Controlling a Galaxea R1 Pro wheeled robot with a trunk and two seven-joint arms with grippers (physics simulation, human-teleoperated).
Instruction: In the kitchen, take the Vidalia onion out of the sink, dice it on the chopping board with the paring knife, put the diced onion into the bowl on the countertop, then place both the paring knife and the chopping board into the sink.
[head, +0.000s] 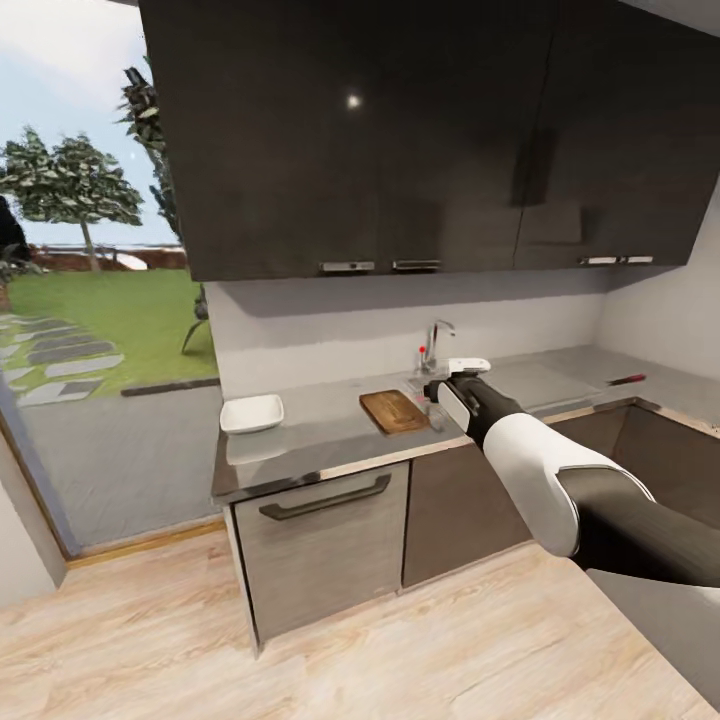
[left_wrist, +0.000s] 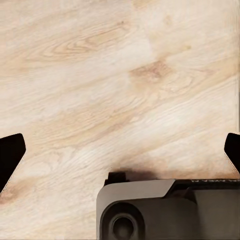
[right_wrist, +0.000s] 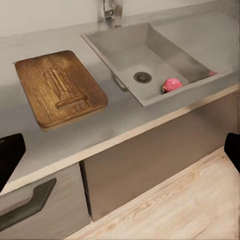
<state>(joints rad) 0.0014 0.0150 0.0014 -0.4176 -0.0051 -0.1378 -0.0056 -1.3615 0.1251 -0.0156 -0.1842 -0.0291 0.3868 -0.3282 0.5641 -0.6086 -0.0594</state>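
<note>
The right end effector (right_wrist: 120, 155) is spread wide and empty, held out in front of the tabletop's (head: 330, 425) front edge, facing the sink (right_wrist: 150, 57). In the sink's basin, the Vidalia onion (right_wrist: 172, 84) lies beside the round drain (right_wrist: 142, 77). The chopping board (right_wrist: 59, 87) rests on the tabletop just beside the sink, with nothing on it. The bowl (head: 252, 412) sits near the tabletop's left end. The paring knife (head: 626, 379) lies toward its far right. The left end effector (left_wrist: 120, 150) is also wide open, over the wood floor (left_wrist: 100, 75). No writing is legible.
</note>
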